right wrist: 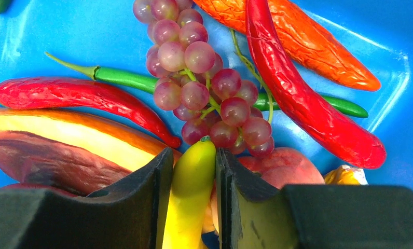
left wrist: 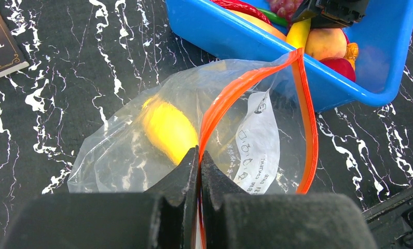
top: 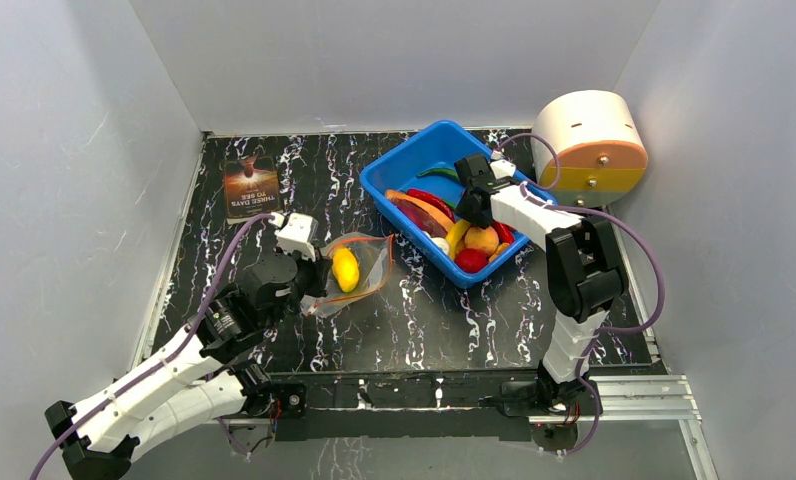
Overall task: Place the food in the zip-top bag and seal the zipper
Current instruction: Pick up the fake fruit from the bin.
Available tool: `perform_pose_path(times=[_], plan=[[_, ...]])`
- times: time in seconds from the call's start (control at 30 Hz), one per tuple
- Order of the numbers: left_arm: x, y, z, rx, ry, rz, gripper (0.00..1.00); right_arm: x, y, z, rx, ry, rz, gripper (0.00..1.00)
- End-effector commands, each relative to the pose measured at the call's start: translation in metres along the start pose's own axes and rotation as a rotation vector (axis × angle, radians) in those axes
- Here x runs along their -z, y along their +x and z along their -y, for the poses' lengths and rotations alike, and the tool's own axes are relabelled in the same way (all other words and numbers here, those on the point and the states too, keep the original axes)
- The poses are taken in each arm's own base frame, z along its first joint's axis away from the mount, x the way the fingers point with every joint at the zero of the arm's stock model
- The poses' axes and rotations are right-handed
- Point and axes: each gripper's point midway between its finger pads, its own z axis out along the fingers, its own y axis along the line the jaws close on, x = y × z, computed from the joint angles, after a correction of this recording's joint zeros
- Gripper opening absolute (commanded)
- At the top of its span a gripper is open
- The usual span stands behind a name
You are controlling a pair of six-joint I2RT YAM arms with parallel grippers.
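Note:
The clear zip-top bag (top: 366, 268) lies open left of the blue tub, with a yellow lemon (top: 345, 269) inside. My left gripper (top: 321, 273) is shut on the bag's reddish-orange zipper (left wrist: 235, 85) partway along one side of the mouth and holds the mouth (left wrist: 261, 129) open; the lemon (left wrist: 168, 127) shows through the plastic. My right gripper (top: 467, 222) is down in the tub, its fingers shut around a yellow banana (right wrist: 191, 187). Purple grapes (right wrist: 204, 88), red chilies (right wrist: 298, 98), a green chili (right wrist: 126, 79) and a peach (right wrist: 285, 166) lie around it.
The blue tub (top: 411, 151) stands at the back right, its corner close to the bag's mouth (left wrist: 220, 36). A brown printed card (top: 251, 186) lies at the back left. A white and orange cylinder (top: 589, 140) stands behind the tub, off the right edge.

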Motion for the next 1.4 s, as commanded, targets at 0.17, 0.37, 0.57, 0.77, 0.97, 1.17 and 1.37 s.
perform_pose_path(times=[0.17, 0.37, 0.57, 0.77, 0.97, 1.17, 1.37], plan=[[0.003, -0.013, 0.001, 0.029, 0.002, 0.033, 0.0, 0.037, -0.031, -0.012, -0.01, -0.11, 0.111, 0.25], [0.004, -0.015, 0.001, 0.033, 0.004, 0.037, 0.0, 0.055, -0.043, -0.016, 0.012, -0.164, 0.16, 0.24], [0.004, -0.015, 0.003, 0.048, 0.009, 0.038, 0.0, 0.084, -0.059, -0.019, 0.023, -0.23, 0.219, 0.23], [0.004, -0.017, 0.005, 0.058, 0.021, 0.04, 0.0, 0.117, -0.075, -0.018, 0.049, -0.289, 0.292, 0.22], [0.002, -0.017, 0.009, 0.055, 0.029, 0.036, 0.0, 0.147, -0.085, -0.019, 0.111, -0.349, 0.348, 0.22], [-0.003, -0.018, 0.011, 0.059, 0.027, 0.036, 0.0, 0.184, -0.093, -0.03, 0.125, -0.476, 0.397, 0.22], [-0.005, -0.017, 0.014, 0.071, 0.037, 0.026, 0.0, 0.227, -0.088, -0.048, 0.099, -0.674, 0.383, 0.22]])
